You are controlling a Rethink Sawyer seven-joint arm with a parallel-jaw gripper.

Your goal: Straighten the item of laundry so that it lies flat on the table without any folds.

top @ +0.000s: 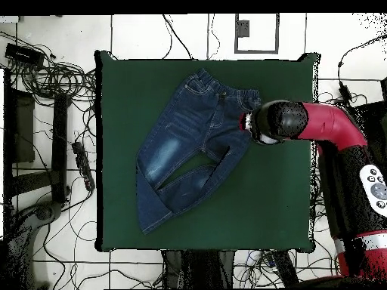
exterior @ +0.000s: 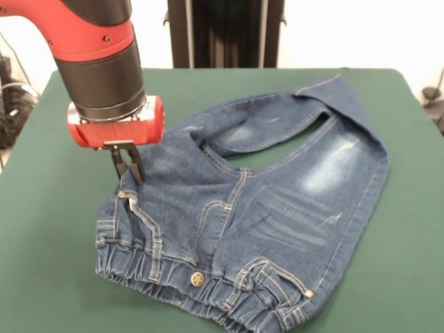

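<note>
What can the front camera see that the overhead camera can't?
Only the front view shows the end effector's thin dark tips down at the jeans near the waistband, and the brass button. Only the overhead view shows the whole table, the cables on the floor around it, and both legs crossing near the cuffs. Both show the red and black arm above the jeans' hip and the faded thigh patches.

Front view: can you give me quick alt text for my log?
The gripper points down at the hip of a small pair of blue jeans near the waistband. The jeans lie rumpled on a green table, legs bent together at the far end.
</note>
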